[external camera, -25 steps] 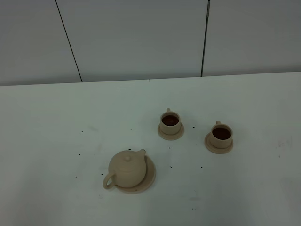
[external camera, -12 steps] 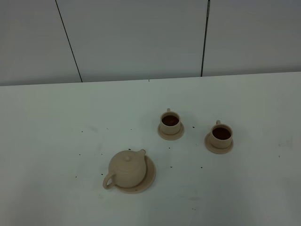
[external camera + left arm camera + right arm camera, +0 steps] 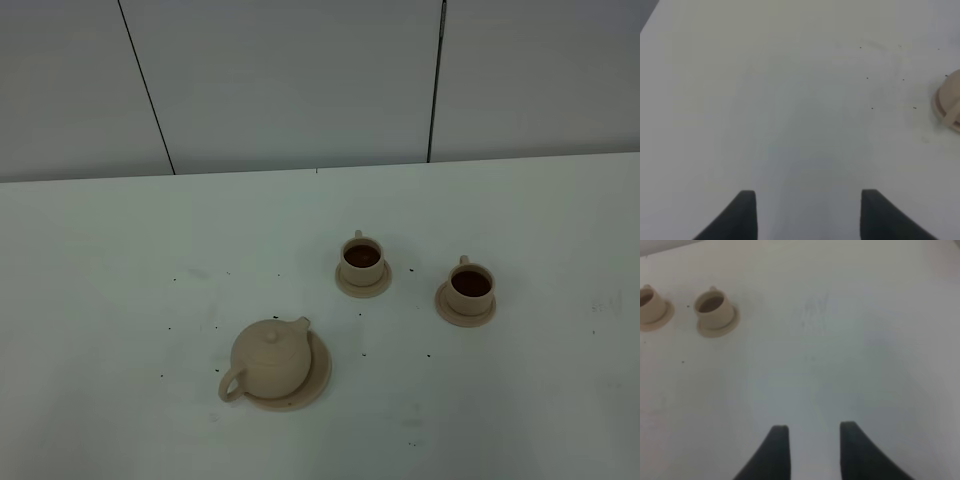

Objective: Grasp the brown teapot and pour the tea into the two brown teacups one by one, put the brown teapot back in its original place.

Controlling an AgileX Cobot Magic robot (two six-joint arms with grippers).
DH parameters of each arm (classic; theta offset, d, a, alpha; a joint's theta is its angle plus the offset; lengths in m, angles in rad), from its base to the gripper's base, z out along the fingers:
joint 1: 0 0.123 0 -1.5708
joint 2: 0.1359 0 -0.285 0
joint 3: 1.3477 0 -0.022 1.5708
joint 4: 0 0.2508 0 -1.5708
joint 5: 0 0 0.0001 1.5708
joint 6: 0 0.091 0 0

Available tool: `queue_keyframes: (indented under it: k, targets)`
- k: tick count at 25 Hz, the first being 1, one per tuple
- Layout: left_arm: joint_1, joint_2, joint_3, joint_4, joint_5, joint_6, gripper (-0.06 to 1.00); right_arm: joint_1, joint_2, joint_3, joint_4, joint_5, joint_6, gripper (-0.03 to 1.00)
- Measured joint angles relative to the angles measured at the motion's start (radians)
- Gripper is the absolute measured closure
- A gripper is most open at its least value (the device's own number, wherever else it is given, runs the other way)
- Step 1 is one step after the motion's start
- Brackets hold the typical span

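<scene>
The brown teapot (image 3: pixel 270 358) stands upright on its wide flat saucer, the original place (image 3: pixel 320 372), at the front of the white table, lid on and handle pointing front-left. The two brown teacups (image 3: pixel 362 261) (image 3: pixel 470 288) sit on small saucers to the right and farther back, both holding dark tea. Neither arm shows in the high view. My left gripper (image 3: pixel 808 193) is open over bare table, with the teapot's handle side (image 3: pixel 951 100) at the frame's edge. My right gripper (image 3: pixel 814 426) is open with nothing between its fingers; both cups (image 3: pixel 714 307) (image 3: pixel 650 302) lie well ahead of it.
The white table (image 3: pixel 120 260) carries several small dark specks around the teapot and the cups. A pale grey panelled wall (image 3: pixel 300 80) rises behind the table's far edge.
</scene>
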Motion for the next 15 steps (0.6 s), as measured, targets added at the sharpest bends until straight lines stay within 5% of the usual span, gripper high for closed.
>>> queue_keyframes:
  k: [15]
  targets:
    - [0.0, 0.0, 0.0, 0.0, 0.0, 0.001, 0.42, 0.0, 0.0, 0.0, 0.0, 0.0, 0.0, 0.73]
